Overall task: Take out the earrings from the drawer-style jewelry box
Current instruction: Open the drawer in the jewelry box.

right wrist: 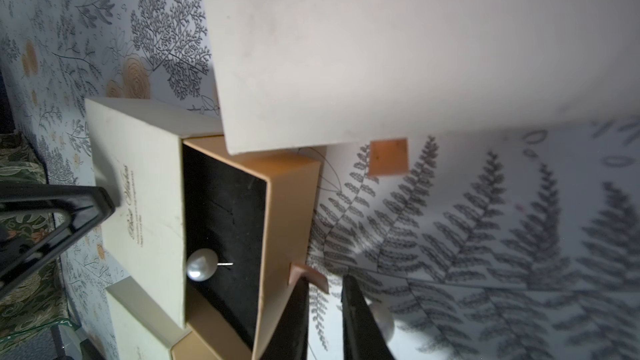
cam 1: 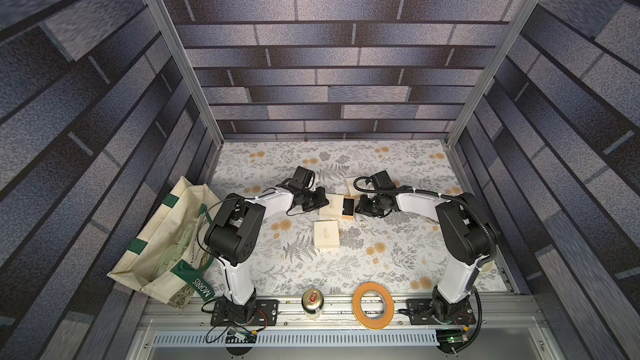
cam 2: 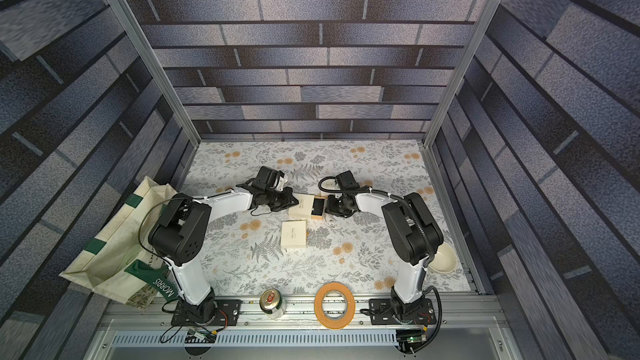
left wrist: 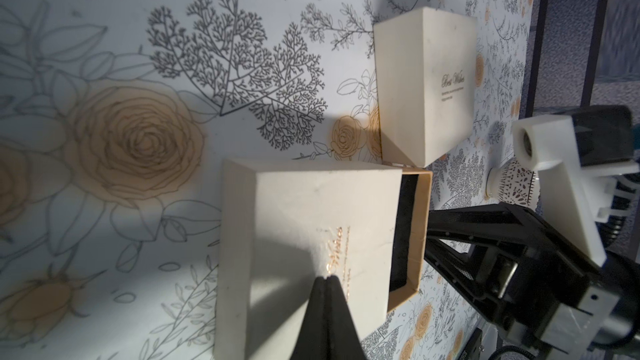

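One earring (right wrist: 202, 264) lies in the open drawer (right wrist: 291, 209). Our right gripper (right wrist: 325, 282) stands slightly spread just right of it, and our left gripper (left wrist: 325, 280) is pressed together on the sleeve (left wrist: 311, 219). Smooth and round, the earring could squirt from a pinch.

Top views look down from high overhead; both wrist views sit close beside the open box (left wrist: 311, 223).

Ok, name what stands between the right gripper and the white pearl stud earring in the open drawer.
The front wall of the tan cardboard drawer stands between the right gripper and the white pearl stud earring, beside the cream sleeve.
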Robot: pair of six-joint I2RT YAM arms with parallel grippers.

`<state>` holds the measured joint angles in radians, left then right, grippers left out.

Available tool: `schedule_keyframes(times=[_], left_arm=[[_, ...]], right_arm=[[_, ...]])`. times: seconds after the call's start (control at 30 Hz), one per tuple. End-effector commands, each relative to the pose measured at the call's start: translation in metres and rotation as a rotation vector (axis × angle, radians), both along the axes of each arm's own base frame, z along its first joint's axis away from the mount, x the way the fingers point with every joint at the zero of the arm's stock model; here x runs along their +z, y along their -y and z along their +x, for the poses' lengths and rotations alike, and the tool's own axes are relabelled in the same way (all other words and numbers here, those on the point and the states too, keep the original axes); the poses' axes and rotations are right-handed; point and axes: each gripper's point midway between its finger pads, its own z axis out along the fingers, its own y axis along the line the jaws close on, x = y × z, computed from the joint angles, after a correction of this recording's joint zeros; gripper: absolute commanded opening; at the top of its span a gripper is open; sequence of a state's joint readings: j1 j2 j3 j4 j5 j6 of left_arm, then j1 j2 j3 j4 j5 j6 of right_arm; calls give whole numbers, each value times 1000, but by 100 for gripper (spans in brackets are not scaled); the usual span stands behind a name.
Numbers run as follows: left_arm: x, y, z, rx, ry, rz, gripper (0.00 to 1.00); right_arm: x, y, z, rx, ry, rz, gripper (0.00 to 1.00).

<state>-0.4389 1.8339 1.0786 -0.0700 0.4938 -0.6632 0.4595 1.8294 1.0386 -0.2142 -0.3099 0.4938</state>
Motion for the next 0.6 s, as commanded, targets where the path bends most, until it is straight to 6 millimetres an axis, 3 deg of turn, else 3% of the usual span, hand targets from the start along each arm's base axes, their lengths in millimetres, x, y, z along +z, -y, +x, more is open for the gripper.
schedule_keyframes(times=[0.0, 0.57], left_arm=[[-8, -2, -7, 1, -25, 20, 0], [-9, -3, -7, 6, -26, 24, 0]], right_arm=[[12, 1, 2, -5, 30, 28, 21], [19, -1, 8, -24, 40, 132, 23]])
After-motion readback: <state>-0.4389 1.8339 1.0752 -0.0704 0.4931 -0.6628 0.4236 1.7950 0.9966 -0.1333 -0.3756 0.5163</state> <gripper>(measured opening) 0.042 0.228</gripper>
